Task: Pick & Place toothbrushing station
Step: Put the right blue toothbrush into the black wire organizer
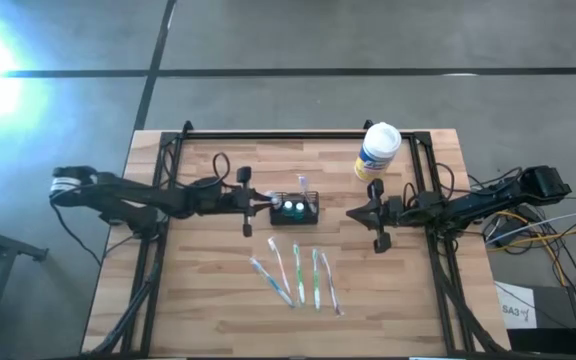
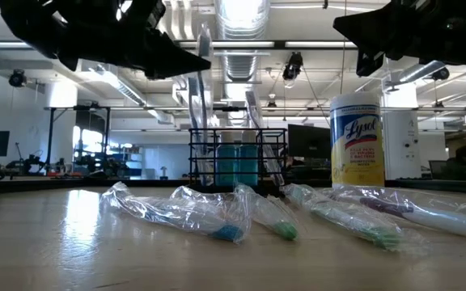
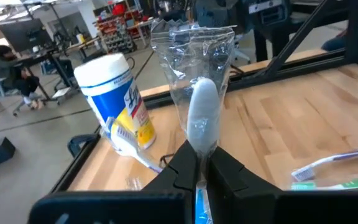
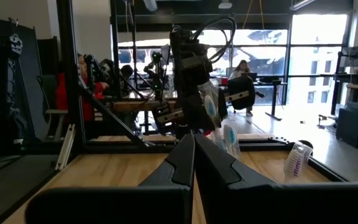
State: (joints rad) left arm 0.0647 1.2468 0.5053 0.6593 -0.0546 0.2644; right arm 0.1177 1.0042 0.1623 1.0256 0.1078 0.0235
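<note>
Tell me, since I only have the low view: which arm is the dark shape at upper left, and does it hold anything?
Observer: That is the left arm. Its wrist view shows the left gripper shut on a wrapped toothbrush, held upright.
Operator: Where is it relative to the caddy?
Observer: From above, it is at the left edge of the caddy, above the table.
Operator: And the other arm?
Observer: The right gripper hangs to the right of the caddy, clearly apart from it. Its wrist view shows the fingers shut and empty.
</note>
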